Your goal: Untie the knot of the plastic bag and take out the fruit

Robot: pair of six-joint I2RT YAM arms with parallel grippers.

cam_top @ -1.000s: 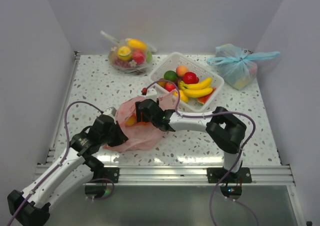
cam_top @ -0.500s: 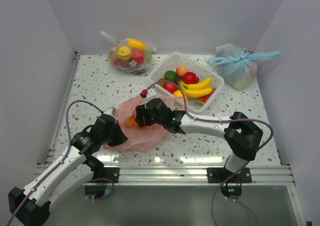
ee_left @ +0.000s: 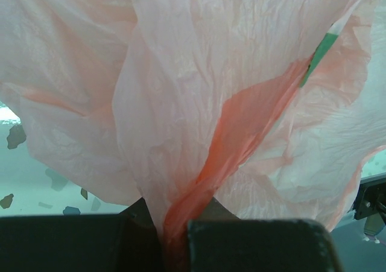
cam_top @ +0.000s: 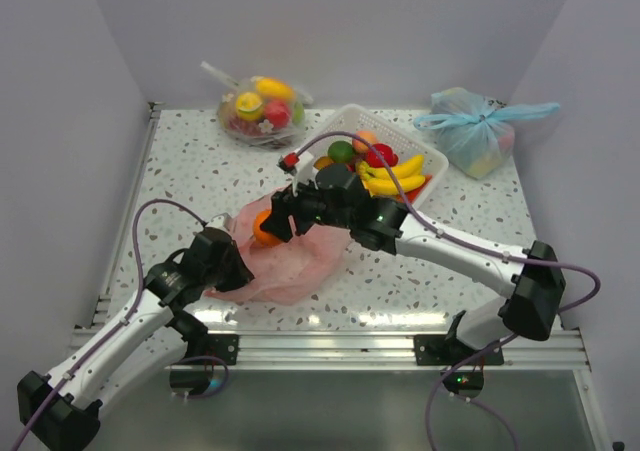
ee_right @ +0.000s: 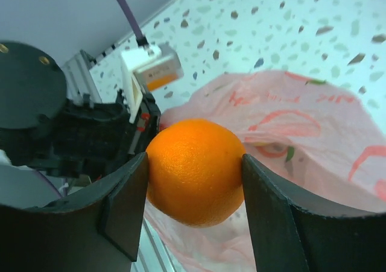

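One orange (ee_right: pixel 193 170) in right pincer (ee_right: pixel 194 161) — left pincer (ee_left: pixel 176 239) pinches one pink bag (ee_left: pixel 181 103).

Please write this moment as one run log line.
left tool: shut on plastic bag | right tool: shut on orange, over it

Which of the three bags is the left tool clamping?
The pink plastic bag, nearest the arm bases; the left tool pinches its film. The clear bag and light blue bag lie behind.

A robotics lab test cell: bare pale walls (cam_top: pixel 330 31) box in a speckled surface (cam_top: pixel 195 171), and an aluminium rail (cam_top: pixel 330 348) along its edge carries two robot arms (cam_top: pixel 110 346).
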